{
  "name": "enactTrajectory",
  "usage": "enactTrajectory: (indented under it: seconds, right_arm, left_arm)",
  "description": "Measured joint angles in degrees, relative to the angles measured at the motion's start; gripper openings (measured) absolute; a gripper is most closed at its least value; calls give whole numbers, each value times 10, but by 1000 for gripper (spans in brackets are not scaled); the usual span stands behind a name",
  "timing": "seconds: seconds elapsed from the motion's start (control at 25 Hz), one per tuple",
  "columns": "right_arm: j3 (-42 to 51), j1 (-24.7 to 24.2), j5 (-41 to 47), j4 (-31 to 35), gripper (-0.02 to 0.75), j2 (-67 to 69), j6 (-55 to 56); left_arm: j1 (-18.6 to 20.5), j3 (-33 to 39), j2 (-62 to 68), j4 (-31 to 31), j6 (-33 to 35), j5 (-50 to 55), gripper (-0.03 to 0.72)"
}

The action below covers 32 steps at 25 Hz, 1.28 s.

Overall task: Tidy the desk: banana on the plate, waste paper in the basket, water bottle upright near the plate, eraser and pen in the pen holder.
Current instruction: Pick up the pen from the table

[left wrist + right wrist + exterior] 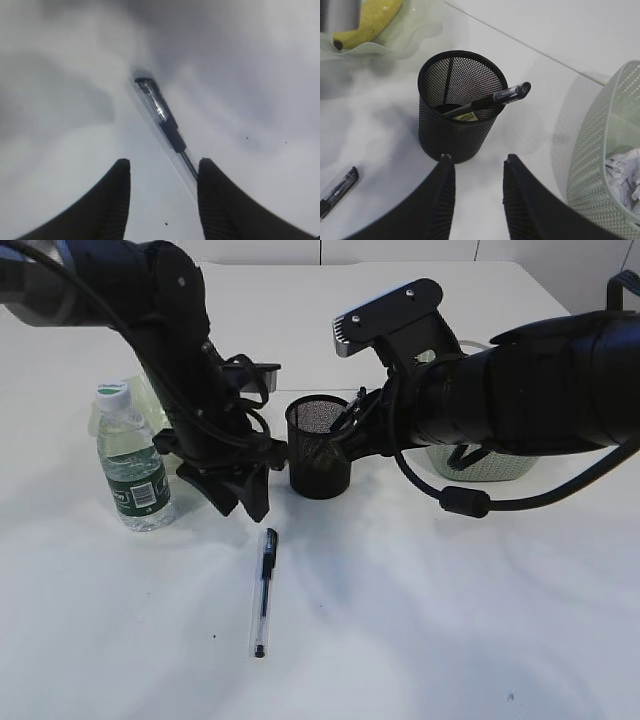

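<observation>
Two arms lean over a plain white tabletop. A bottle stands upright at left, beside the plate; a pen lies flat in front, near the black mesh holder.

From the left wrist, the left claw hangs spread above that pen's capped end, pinching nothing.

From the right wrist, the right claw stands parted and empty before the holder, where another pen leans and a pale eraser lies. A banana rests on the plate; crumpled paper sits in the basket.
</observation>
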Motion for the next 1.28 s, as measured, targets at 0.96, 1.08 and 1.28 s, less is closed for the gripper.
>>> enactTrajectory:
  seconds: [0.96, 1.08, 1.28]
  right_arm:
    - [0, 0, 0, 0, 249, 0, 0]
    - [0, 0, 0, 0, 249, 0, 0]
    - [0, 0, 0, 0, 249, 0, 0]
  left_arm:
    - [-14, 0, 39, -5, -2, -31, 319]
    - [-14, 0, 48, -6, -2, -33, 320]
    - [-14, 0, 50, -7, -2, -35, 320]
